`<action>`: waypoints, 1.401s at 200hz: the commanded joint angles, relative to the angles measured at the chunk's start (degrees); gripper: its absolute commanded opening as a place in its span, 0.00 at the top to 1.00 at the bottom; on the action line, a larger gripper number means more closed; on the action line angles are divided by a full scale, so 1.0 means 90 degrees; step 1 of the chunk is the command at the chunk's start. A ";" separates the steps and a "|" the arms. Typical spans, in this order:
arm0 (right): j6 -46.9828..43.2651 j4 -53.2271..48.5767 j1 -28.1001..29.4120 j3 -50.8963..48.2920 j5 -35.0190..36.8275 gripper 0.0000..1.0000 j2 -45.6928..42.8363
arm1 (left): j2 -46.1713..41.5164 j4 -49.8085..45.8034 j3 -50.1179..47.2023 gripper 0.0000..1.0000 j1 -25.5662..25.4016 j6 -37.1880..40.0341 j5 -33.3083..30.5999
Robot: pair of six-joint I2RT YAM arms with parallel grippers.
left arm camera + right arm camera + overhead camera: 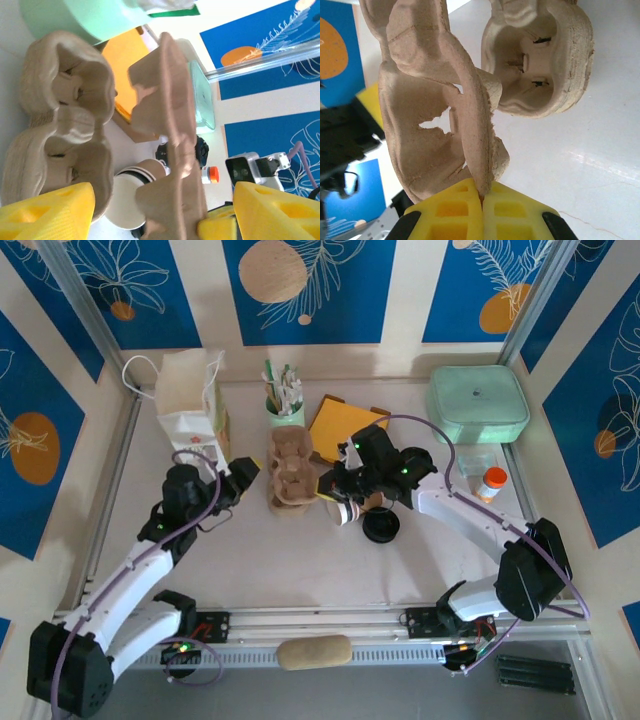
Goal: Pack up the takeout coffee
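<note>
The takeout coffee cup lies on its side at mid-table, kraft-brown with white and dark bands; its white inside faces the left wrist camera. Its black lid rests on the table just right of it. One brown pulp cup carrier lies flat. A second carrier is held up roughly level in the air above it, and my right gripper is shut on its rim, just left of the cup. My left gripper stands open, its yellow fingers still short of the raised carrier's left edge.
A white paper bag stands at the back left. Behind the carriers are a mint-green cup of utensils and an orange-yellow flat packet. A mint-green lidded box and an orange-capped bottle sit at the right.
</note>
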 commanded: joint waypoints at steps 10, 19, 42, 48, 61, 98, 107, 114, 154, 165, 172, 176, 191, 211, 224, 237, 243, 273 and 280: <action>-0.0606 -0.0293 0.0018 0.0190 -0.0341 1.00 -0.0181 | 0.0523 -0.0295 0.0645 0.29 0.0122 0.0498 0.0540; -0.0645 -0.0286 0.0037 0.0197 -0.0412 1.00 -0.0177 | 0.0684 -0.0226 0.0740 0.33 0.0141 0.0468 0.0616; -0.0681 -0.0286 0.0067 0.0210 -0.0508 1.00 -0.0177 | 0.1009 0.0043 0.0817 0.47 0.0218 0.0270 0.0720; -0.0685 -0.0274 0.0078 0.0210 -0.0536 1.00 -0.0183 | 0.1076 0.0109 0.0817 0.49 0.0239 0.0220 0.0734; -0.0669 -0.0255 0.0083 0.0196 -0.0572 1.00 -0.0191 | 0.1157 0.0159 0.0802 0.52 0.0272 0.0195 0.0702; -0.0645 -0.0166 0.0114 0.0209 -0.0785 1.00 -0.0172 | 0.1274 0.0324 0.0774 0.59 0.0299 0.0129 0.0668; -0.0639 -0.0156 0.0121 0.0225 -0.0814 1.00 -0.0158 | 0.1293 0.0371 0.0782 0.63 0.0302 0.0123 0.0657; -0.0638 -0.0156 0.0126 0.0228 -0.0833 1.00 -0.0135 | 0.1304 0.0397 0.0784 0.67 0.0302 0.0110 0.0648; -0.0575 -0.0048 0.0155 0.0220 -0.0938 1.00 -0.0035 | 0.1345 0.0529 0.0774 0.86 0.0303 0.0061 0.0648; -0.0575 -0.0039 0.0165 0.0220 -0.0923 1.00 -0.0020 | 0.1326 0.0558 0.0746 0.91 0.0303 0.0051 0.0638; -0.0571 -0.0039 0.0165 0.0226 -0.0914 1.00 -0.0014 | 0.1319 0.0565 0.0725 0.95 0.0303 0.0052 0.0627; -0.0570 -0.0047 0.0165 0.0224 -0.0917 1.00 -0.0011 | 0.1307 0.0583 0.0718 0.96 0.0303 0.0049 0.0620; -0.0615 -0.0130 0.0156 0.0266 -0.0864 0.99 -0.0004 | 0.1259 0.0632 0.0659 1.00 0.0313 0.0015 0.0597; -0.0782 -0.0583 0.0097 0.0425 -0.0444 0.77 -0.0137 | 0.1137 0.0648 0.0612 1.00 0.0312 0.0008 0.0552; -0.0899 -0.0956 0.0048 0.0553 -0.0032 0.64 -0.0319 | 0.1039 0.0638 0.0588 1.00 0.0312 0.0006 0.0502; -0.1064 -0.1374 0.0047 0.0804 0.0413 0.58 -0.0447 | 0.0935 0.0652 0.0539 1.00 0.0312 -0.0025 0.0446; -0.1136 -0.1546 0.0047 0.0935 0.0577 0.57 -0.0464 | 0.0883 0.0666 0.0519 1.00 0.0312 -0.0045 0.0412; -0.1390 -0.2139 0.0218 0.1799 0.1088 0.51 -0.0379 | 0.0608 0.0704 0.0349 1.00 0.0303 -0.0144 0.0219; -0.1458 -0.2283 0.0331 0.2058 0.1260 0.51 -0.0296 | 0.0528 0.0698 0.0314 1.00 0.0293 -0.0166 0.0159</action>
